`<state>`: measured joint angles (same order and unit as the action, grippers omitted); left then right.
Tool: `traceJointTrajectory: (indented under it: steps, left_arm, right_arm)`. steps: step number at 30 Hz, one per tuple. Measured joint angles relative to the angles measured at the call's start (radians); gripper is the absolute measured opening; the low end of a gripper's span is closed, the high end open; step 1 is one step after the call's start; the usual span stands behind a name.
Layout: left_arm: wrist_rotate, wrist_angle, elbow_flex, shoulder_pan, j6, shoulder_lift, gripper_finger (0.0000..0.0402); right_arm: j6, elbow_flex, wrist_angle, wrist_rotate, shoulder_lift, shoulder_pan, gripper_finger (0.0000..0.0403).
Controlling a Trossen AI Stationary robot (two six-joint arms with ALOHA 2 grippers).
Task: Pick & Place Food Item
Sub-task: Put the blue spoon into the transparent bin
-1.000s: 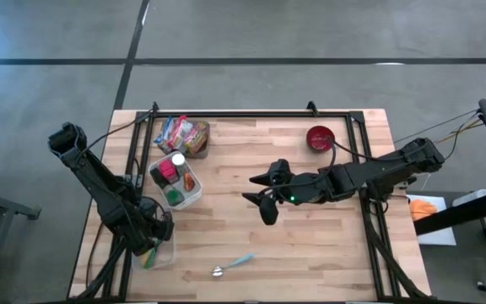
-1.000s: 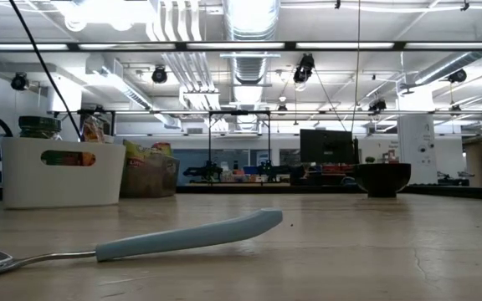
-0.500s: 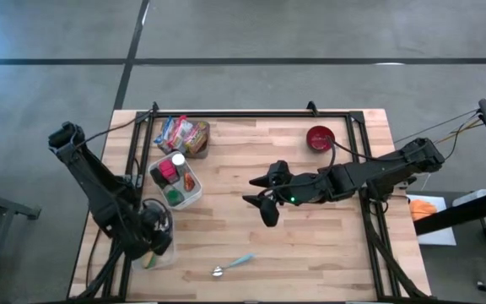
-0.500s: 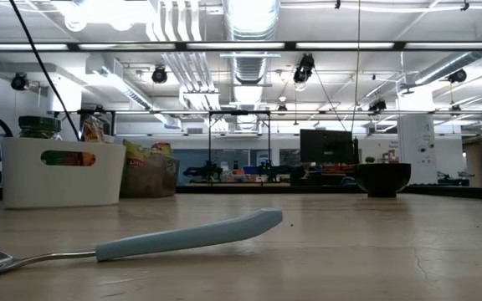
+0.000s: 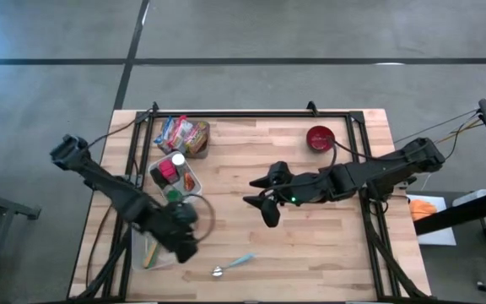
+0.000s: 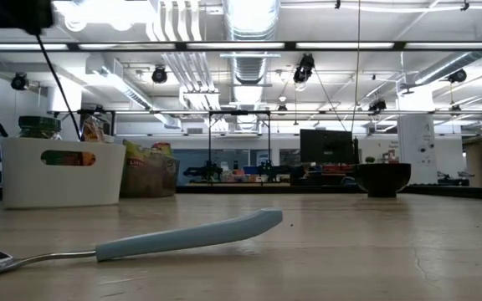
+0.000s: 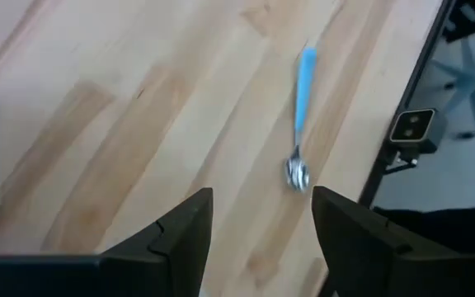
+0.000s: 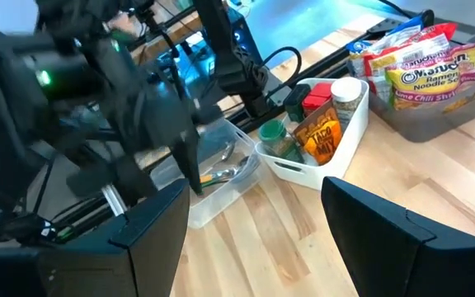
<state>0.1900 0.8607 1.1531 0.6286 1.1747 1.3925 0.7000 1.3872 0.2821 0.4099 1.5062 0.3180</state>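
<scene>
1. White plastic formed the caddy (image 5: pixel 191 187) near the table's (image 5: pixel 327 253) left side; it held spice jars and a taco mix packet, which the right wrist view showed with a white-capped shaker and an orange label.
2. Beside it, toward the far edge, a grey bin (image 5: pixel 199 145) held noodle packets (image 5: pixel 180 132).
3. A clear tray (image 8: pixel 221 169) sat at the near-left corner with utensils inside, perhaps a spoon and a green-handled piece; the blur left this uncertain.
4. A red bowl (image 5: pixel 320 138) stood alone far right.
5. The blue-handled spoon (image 5: pixel 233 264) lay on bare wood near the front edge, untouched.
6. The left gripper (image 5: pixel 184 245) hung between tray and spoon, fingers apart and empty; its wrist view showed the spoon ahead.
7. The right gripper (image 5: pixel 264 203) waited mid-table, fingers apart, holding nothing.
8. Only the low view showed the spoon's handle tilted up off the table.
</scene>
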Motion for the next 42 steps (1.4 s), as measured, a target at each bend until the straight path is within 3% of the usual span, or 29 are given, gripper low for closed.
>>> traceJointTrajectory:
  steps: [5, 10, 18, 26, 36, 42]
  left_arm:
    - [-0.038, -0.067, 0.099, -0.085, -0.205, 0.171, 0.0208]
    - [-0.092, -0.097, 0.167, -0.130, -0.301, 0.312, 0.0208]
    - [-0.143, -0.356, 0.166, -0.162, -0.391, 0.402, 0.0208]
    - [-0.158, -0.492, 0.185, -0.183, -0.478, 0.533, 0.0208]
    - [-0.145, -0.416, 0.380, -0.178, -0.524, 0.737, 0.0208]
    - [-0.131, -0.343, 0.381, -0.174, -0.539, 0.757, 0.0208]
  right_arm:
    - [0.004, 0.000, 0.015, -0.001, -0.039, 0.011, 0.0271]
    - [0.032, 0.000, 0.066, 0.004, -0.094, 0.032, 0.0271]
    - [0.045, 0.000, 0.114, 0.009, -0.151, 0.056, 0.0271]
    - [0.052, 0.000, 0.182, 0.007, -0.159, 0.092, 0.0271]
    - [0.073, 0.000, 0.257, 0.008, -0.163, 0.157, 0.0271]
    - [0.086, 0.000, 0.264, 0.009, -0.165, 0.176, 0.0271]
